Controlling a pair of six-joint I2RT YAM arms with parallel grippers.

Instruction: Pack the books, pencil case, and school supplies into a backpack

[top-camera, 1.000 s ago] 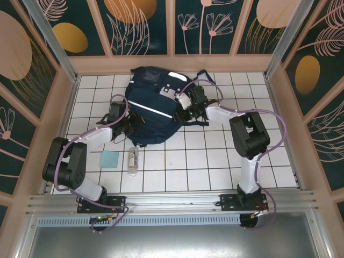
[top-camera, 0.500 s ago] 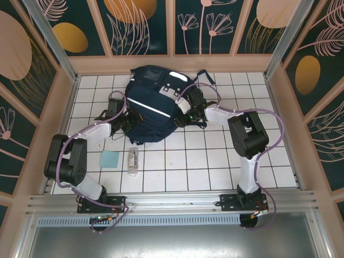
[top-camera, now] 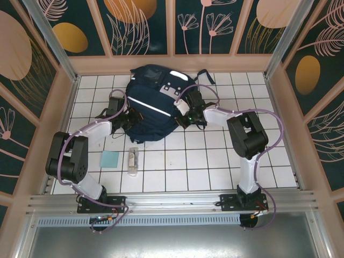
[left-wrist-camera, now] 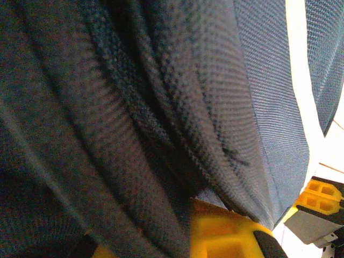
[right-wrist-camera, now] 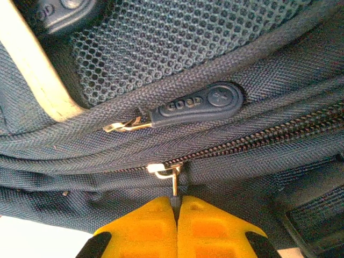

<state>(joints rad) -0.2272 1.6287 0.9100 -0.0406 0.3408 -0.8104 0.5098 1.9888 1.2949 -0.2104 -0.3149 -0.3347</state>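
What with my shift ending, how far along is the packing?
Nothing visibly finished. In hand: the left gripper grips the backpack fabric while the right gripper is shut on a zipper pull. Remaining: the teal card and clear packet lie on the tiles, unpacked.

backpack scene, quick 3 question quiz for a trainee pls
1. True or false: the right gripper is shut on a metal zipper pull of the backpack.
2. Which things lie on the tiles outside the backpack?
A) a teal card and a clear packet
B) two books
C) a black pencil case
3. Short answer: what is the left gripper clamped on?

Key: 1 true; 2 A; 3 the backpack's fabric, on its left side in the top view.
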